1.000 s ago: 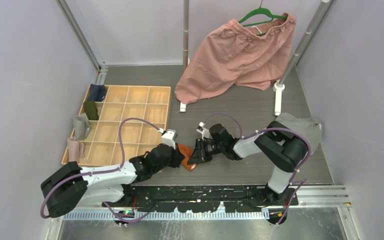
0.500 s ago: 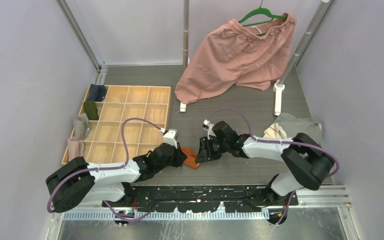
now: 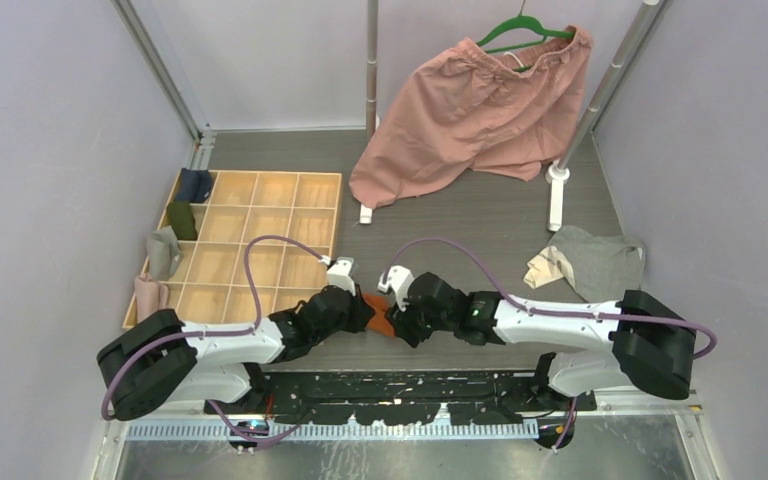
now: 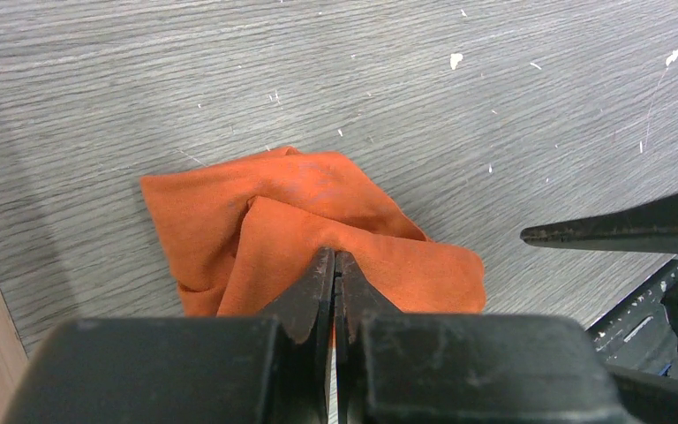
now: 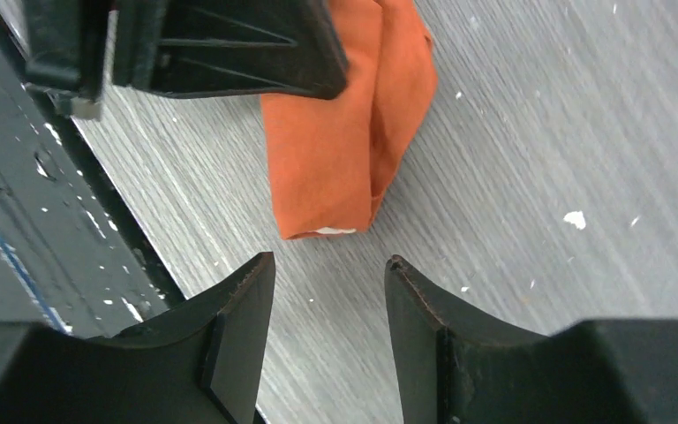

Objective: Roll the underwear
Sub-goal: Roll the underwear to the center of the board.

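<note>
The rust-orange underwear [image 3: 380,320] lies folded on the grey table between the two grippers. It also shows in the left wrist view [image 4: 309,216] and the right wrist view [image 5: 353,141]. My left gripper [image 4: 335,258] is shut, pinching a fold of the orange cloth at its near side. My right gripper [image 5: 328,261] is open and empty, its jaws just short of the cloth's narrow end, where a bit of white trim shows. In the top view it [image 3: 401,318] sits right beside the cloth. The grey underwear [image 3: 592,262] with cream trim lies at the right.
A wooden compartment tray [image 3: 260,240] with several rolled garments stands at the left. Pink shorts [image 3: 480,110] hang on a green hanger from the rack at the back. The rack's white foot [image 3: 556,200] stands near the grey garment. The black base rail [image 5: 26,256] runs close by the orange cloth.
My right arm has moved aside and turned its gripper by the cloth's near end, uncovering the grey underwear. My left gripper has stayed on the orange cloth.
</note>
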Available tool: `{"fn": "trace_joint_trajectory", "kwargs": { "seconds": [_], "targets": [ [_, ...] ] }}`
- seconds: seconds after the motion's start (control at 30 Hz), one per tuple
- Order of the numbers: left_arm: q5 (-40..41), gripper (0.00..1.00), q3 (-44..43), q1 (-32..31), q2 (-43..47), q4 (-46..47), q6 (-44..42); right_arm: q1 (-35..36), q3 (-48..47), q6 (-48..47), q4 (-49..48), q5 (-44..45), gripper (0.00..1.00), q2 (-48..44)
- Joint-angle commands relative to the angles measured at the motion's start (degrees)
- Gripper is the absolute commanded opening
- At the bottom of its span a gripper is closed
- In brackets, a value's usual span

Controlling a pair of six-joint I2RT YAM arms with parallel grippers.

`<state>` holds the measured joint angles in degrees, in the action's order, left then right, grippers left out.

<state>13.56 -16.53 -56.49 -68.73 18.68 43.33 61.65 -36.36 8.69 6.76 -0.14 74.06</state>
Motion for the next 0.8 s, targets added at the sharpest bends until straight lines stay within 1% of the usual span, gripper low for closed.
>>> {"fn": "trace_joint_trajectory", "kwargs": {
  "seconds": [0.0, 0.07, 0.23, 0.43, 0.53, 0.6, 0.67, 0.77],
  "targets": [
    [0.46, 0.01, 0.13, 0.14, -1.79, -4.28, -0.35, 5.32, -0.63, -17.67, -8.61, 9.74, 0.55, 0.68],
    [0.35, 0.01, -0.02, 0.13, -2.07, -4.20, -0.35, 6.79, 0.10, -21.18, -12.53, 10.12, 0.55, 1.08],
    [0.09, 0.01, -0.20, 0.17, -2.91, -3.66, -0.18, 9.02, -2.09, -25.28, -12.57, 10.75, 0.58, 5.49],
    [-0.25, 0.01, -0.43, 0.15, -3.60, -3.32, -0.18, 11.73, -3.35, -26.76, -12.94, 13.63, 0.61, 11.52],
    [-0.29, 0.01, -0.43, 0.13, -3.69, -3.21, -0.18, 12.68, -3.48, -27.15, -13.66, 16.95, 0.60, 13.69],
    [-0.29, 0.01, -0.43, 0.15, -3.78, -3.16, -0.18, 13.10, -3.69, -27.35, -13.74, 19.49, 0.58, 15.27],
    [-0.31, 0.01, -0.43, 0.14, -3.79, -3.12, -0.18, 13.30, -3.76, -27.34, -13.71, 21.40, 0.53, 16.58],
    [-0.29, 0.01, -0.43, 0.15, -3.70, -3.12, -0.18, 13.49, -3.68, -26.23, -14.09, 23.44, 0.37, 17.99]
  ]
}}
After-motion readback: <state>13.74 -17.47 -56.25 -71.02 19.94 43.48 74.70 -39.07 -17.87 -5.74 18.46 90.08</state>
